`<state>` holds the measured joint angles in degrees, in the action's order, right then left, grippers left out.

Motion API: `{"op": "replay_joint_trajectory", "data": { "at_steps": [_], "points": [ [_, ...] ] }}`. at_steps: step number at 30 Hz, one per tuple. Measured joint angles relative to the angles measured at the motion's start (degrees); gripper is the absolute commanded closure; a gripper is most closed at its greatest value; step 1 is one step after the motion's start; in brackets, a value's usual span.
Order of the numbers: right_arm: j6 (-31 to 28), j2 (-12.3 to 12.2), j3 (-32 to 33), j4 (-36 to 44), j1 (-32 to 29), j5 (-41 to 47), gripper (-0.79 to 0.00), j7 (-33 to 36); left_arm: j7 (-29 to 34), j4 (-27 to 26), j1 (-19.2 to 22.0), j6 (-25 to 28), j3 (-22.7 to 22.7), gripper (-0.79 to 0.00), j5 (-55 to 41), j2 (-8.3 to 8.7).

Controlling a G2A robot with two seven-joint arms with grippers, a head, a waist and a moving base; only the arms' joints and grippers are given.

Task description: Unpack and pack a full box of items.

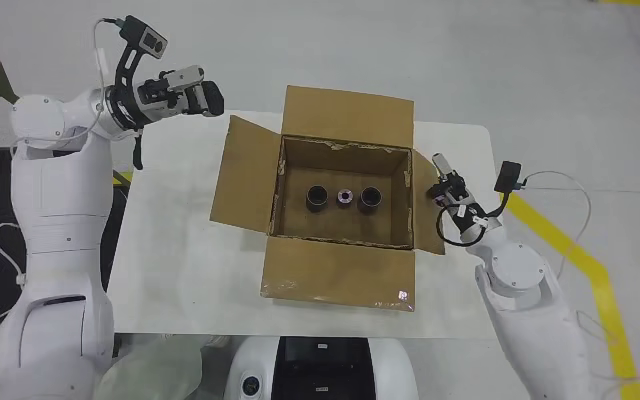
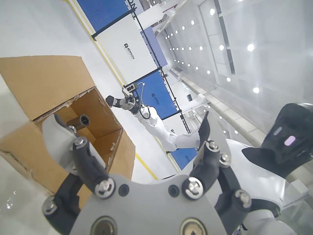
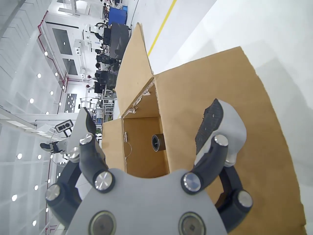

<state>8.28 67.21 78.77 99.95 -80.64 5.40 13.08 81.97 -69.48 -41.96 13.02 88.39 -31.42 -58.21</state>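
I have the white counter (image 1: pixel 165 250) under me, carrying the open cardboard box (image 1: pixel 338 272) with its flaps folded outward. My left tool (image 1: pixel 210 98) hangs by the counter's far left corner, well apart from the box, its fingers spread and holding nothing. My right tool (image 3: pixel 149 113) sits just beside the box's right flap, also released and empty. On the box floor, in a row, stand the left dark cylinder (image 1: pixel 317 197), a small ring (image 1: pixel 344 196) and the right dark cylinder (image 1: pixel 371 197).
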Motion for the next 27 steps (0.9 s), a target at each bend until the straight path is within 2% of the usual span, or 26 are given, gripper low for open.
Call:
{"op": "replay_joint_trajectory", "data": {
  "at_steps": [8,15,27],
  "points": [
    [0.5,0.5,-1.1,-3.2,2.3,0.1,-0.785,-1.8,-2.1,0.7,-0.4,-0.1,4.1,-0.785,3.1,1.56],
    [0.6,1.0,-2.2,-4.9,4.1,-0.1,-0.785,-1.9,-2.1,0.7,-0.4,-0.2,4.0,-0.785,3.1,1.56],
    [1.1,2.0,-8.5,-7.5,9.2,-3.9,-0.785,0.3,-2.1,0.7,-0.4,-0.2,4.0,-0.785,3.1,1.57]
  ]
}}
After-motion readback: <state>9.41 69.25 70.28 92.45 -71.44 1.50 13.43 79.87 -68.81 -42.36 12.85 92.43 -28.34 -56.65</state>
